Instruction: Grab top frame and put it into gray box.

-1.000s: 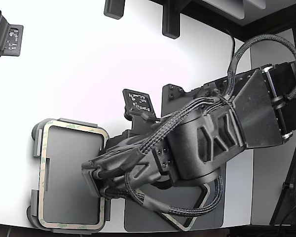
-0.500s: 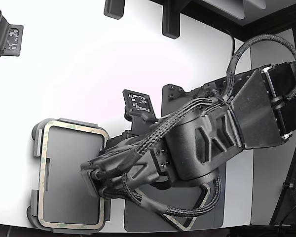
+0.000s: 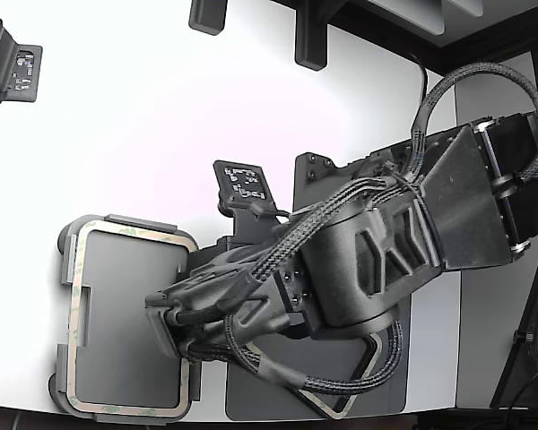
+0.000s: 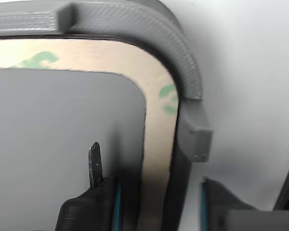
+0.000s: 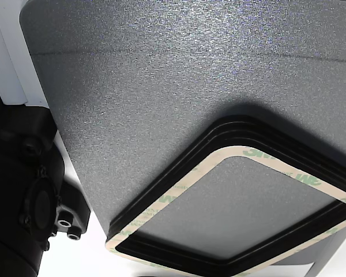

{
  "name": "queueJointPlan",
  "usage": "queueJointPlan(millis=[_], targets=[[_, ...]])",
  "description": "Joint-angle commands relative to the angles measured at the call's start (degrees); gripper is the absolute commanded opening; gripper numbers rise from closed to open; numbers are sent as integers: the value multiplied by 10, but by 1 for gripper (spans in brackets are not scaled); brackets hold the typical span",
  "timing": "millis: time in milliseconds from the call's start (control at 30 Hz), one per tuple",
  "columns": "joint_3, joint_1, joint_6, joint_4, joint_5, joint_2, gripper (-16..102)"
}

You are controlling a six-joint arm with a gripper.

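Note:
The top frame (image 3: pixel 74 358), thin and beige with green mottling, lies flat inside the gray box (image 3: pixel 125 313) at the lower left of the exterior view. In the wrist view a corner of the frame (image 4: pixel 159 125) rests against the box's raised gray rim (image 4: pixel 183 72). My gripper (image 3: pixel 170 327) hangs over the box's side nearest the arm. Its two dark fingers (image 4: pixel 98 192) stand apart, one on each side of the frame strip and the box wall, and do not press on them. The gripper (image 4: pixel 154 192) is open.
A dark gray mat (image 3: pixel 278 399) lies under the arm, beside the box. On the mat (image 5: pixel 161 86) sits a pile of black-edged frames (image 5: pixel 179 190). Dark fixtures stand at the table's far edge (image 3: pixel 309 36) and at the far left (image 3: pixel 9 67).
The arm and its small tag plate have shifted slightly toward the exterior view's left. The frame stays lying in the box.

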Motion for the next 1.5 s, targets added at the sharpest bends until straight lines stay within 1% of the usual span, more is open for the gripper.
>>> queueJointPlan(millis=[0,133,200,300,367,400,467,500,533,600,633,667,733,800,1000,1100,1233,1300,1333,1400,1433,1467], targets=[[-31,-8,-15,5,17,20,100],[-65,-7,-29,5,51,33,100],[-89,-6,-51,4,80,39,100],[-122,-7,-138,-4,120,58,100],[-111,-10,-223,-16,146,91,100],[-82,-12,-300,-38,163,121,100],[7,-12,-423,-115,234,197,100],[57,-14,-492,-155,259,237,100],[101,-22,-561,-188,268,278,100],[185,-48,-705,-237,266,359,100],[231,-64,-766,-268,256,403,100],[274,-83,-823,-294,239,446,100],[344,-117,-907,-322,202,517,100],[403,-146,-946,-337,172,574,100],[581,-202,-994,-386,117,733,100],[635,-218,-1012,-385,108,787,100],[686,-227,-1022,-384,109,838,100],[728,-229,-1021,-387,111,871,100],[752,-227,-1028,-399,108,894,100],[763,-223,-1049,-389,85,932,100],[766,-223,-1046,-387,89,943,99],[765,-223,-1031,-384,113,942,100]])
